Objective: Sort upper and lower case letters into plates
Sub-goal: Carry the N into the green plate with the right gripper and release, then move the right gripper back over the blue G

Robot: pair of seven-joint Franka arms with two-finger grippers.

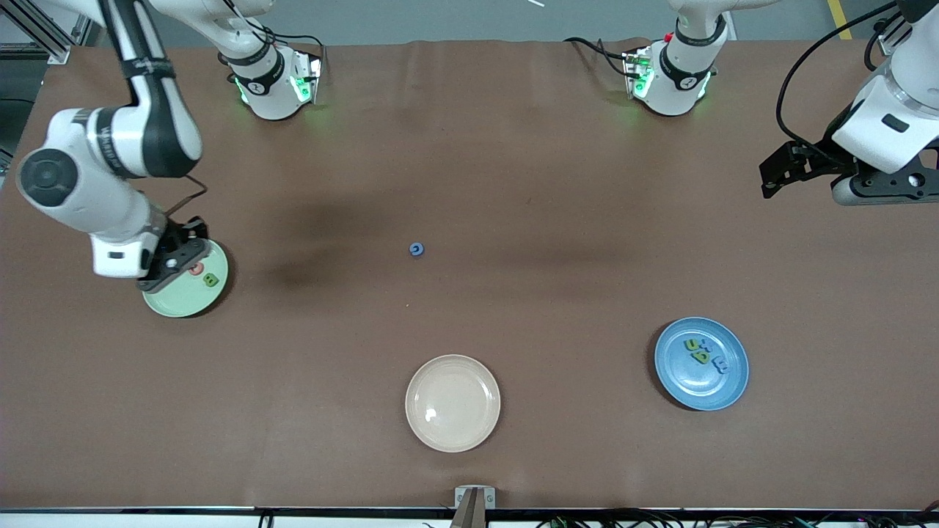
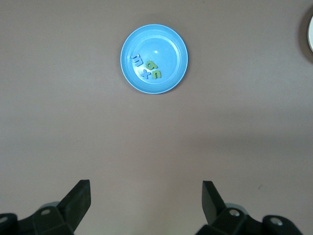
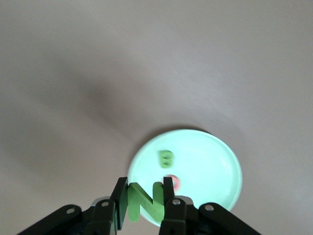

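The cream plate (image 1: 452, 402) sits unused; right pincer (image 3: 145, 198) grips green N (image 3: 145, 201) over mint plate (image 1: 176, 302), release due; left pincer (image 2: 146, 198) waits wide open, holding nothing.

We see the mint green plate (image 1: 183, 302) toward the right arm's end of the surface. In it lie a green B (image 1: 210, 279) and a red letter (image 1: 195, 269), half hidden. A green N (image 3: 145, 201) stands upright, pinched between the fingers of the right pincer (image 3: 145, 198), which hangs over that plate's edge. The blue plate (image 1: 726, 381) sits toward the left arm's end, nearer the front camera. It holds four small letters bunched together: two blue (image 2: 137, 60) and two green (image 2: 151, 63). One blue letter (image 1: 417, 249) lies alone on the bare surface, between the two plates.
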